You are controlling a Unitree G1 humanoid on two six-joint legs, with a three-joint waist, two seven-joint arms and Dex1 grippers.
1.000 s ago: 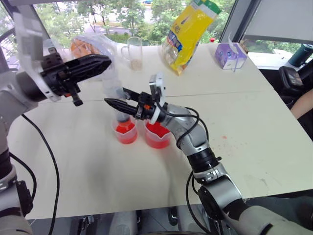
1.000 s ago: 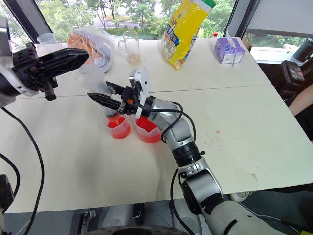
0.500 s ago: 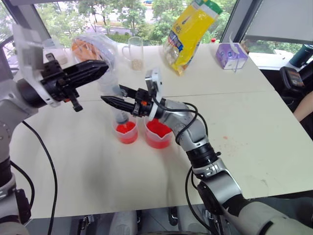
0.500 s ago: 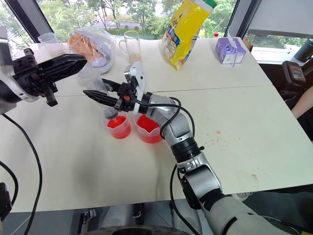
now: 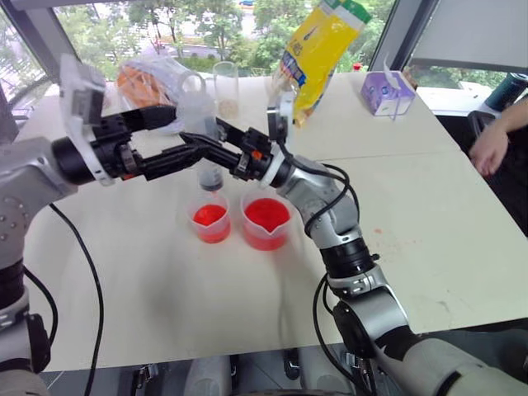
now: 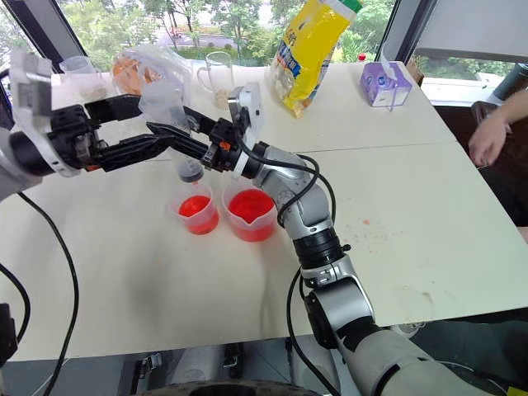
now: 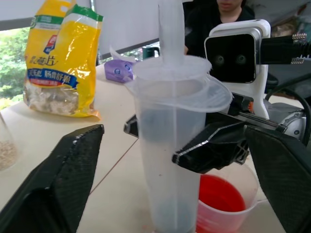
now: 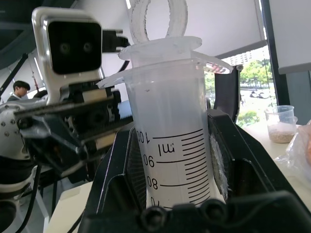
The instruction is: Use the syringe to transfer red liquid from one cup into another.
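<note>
Near the end: syringe (image 5: 202,124) gripped upright in right hand (image 5: 216,140) above small cup (image 5: 210,223), left hand (image 5: 177,136) spread wide around barrel, both cups mid-desk (image 5: 429,198) holding red liquid (image 5: 266,214), beaker (image 5: 266,221) farther back; transfer apparently done.

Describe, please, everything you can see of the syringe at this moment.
The syringe is a wide, clear plastic barrel with printed graduations, a broad flange and a white plunger ending in a ring. It stands upright, clamped between the fingers of the right gripper, its dark tip hanging just above the smaller cup of red liquid. The left gripper is open, one finger on either side of the barrel, apparently not touching it.
</note>
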